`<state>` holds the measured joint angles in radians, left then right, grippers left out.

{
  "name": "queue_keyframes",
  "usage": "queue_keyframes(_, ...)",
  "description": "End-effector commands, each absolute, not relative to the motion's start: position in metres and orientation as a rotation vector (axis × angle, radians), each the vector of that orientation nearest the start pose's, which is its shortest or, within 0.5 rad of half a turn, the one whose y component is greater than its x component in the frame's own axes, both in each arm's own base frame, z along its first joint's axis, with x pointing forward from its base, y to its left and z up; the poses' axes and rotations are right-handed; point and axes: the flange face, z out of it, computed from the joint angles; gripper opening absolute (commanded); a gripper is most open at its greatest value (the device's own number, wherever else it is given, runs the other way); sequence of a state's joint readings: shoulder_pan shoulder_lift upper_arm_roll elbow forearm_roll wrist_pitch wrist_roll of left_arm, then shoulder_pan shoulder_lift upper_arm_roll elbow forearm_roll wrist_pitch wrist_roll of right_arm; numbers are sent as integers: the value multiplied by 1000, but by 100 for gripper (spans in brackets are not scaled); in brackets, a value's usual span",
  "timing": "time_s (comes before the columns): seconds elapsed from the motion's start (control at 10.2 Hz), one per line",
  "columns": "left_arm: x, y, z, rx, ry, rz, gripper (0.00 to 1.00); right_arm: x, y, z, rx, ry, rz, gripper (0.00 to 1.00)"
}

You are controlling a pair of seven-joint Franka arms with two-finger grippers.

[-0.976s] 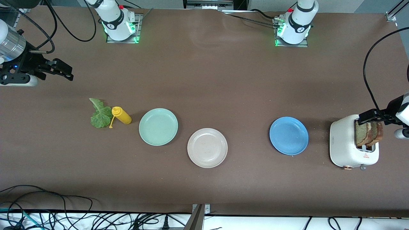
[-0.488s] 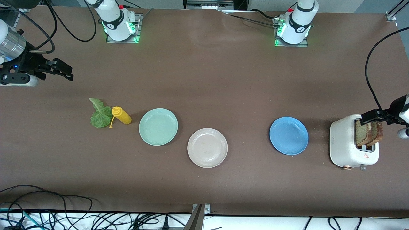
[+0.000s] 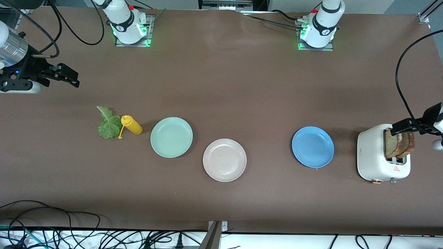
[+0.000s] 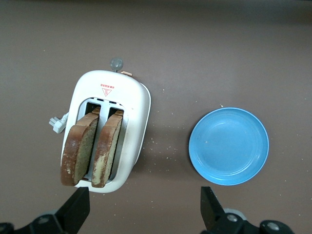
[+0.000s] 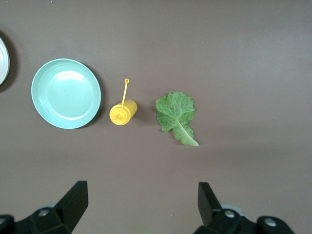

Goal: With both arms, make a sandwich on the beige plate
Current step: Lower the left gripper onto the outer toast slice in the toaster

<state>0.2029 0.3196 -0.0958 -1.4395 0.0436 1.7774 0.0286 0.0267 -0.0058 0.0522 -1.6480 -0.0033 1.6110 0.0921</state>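
A: Where does the beige plate [image 3: 224, 160] sit?

B: Near the middle of the table, bare, nearer the front camera than the two plates beside it. The mint-green plate [image 3: 171, 137] lies just beside it toward the right arm's end; the blue plate [image 3: 313, 147] lies well apart toward the left arm's end.

A: And the sandwich parts?

B: Two slices of bread [image 4: 92, 148] stand upright in the slots of a white toaster [image 3: 372, 159] at the left arm's end of the table, past the blue plate. The lettuce leaf [image 3: 108, 123] lies flat on the table toward the right arm's end, with a yellow squeeze bottle [image 3: 132, 125] standing upright just beside it, between the leaf and the mint-green plate. The bottle's cap hangs off on its strap.

A: The grippers?

B: The left gripper [image 3: 405, 126] hangs over the toaster's edge by the bread, fingers spread wide, holding nothing; its wrist view looks down on the toaster and the blue plate. The right gripper [image 3: 66, 76] waits in the air over bare table at the right arm's end, its fingers apart too and empty, with the leaf, bottle and mint-green plate below in its wrist view.
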Motion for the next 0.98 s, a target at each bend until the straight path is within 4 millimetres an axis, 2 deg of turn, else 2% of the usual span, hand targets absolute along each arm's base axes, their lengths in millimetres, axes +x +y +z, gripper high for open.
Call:
queue_keyframes(0.0,653,77,528,-3100,-144,-66,100,556,44,599,-3148,26,35,100)
queue_keyframes(0.1,649,76,537,-3099,-140,-76,100,556,44,599,-3148,26,35,100)
queue_keyframes(0.29,644,67,539,-3108,-111,-20,100,556,43,599,-3148,29,35,100)
queue_keyframes(0.49,647,36,534,-3117,-28,-5,100,556,44,599,-3148,26,35,100)
queue_keyframes(0.59,646,35,532,-3120,-24,2,100,556,43,599,-3148,29,35,100)
queue_keyframes(0.78,647,21,536,-3124,-4,-12,100,556,44,599,-3146,26,36,100)
queue_keyframes(0.88,647,33,537,-3125,-13,-16,100,556,44,599,-3148,26,35,100)
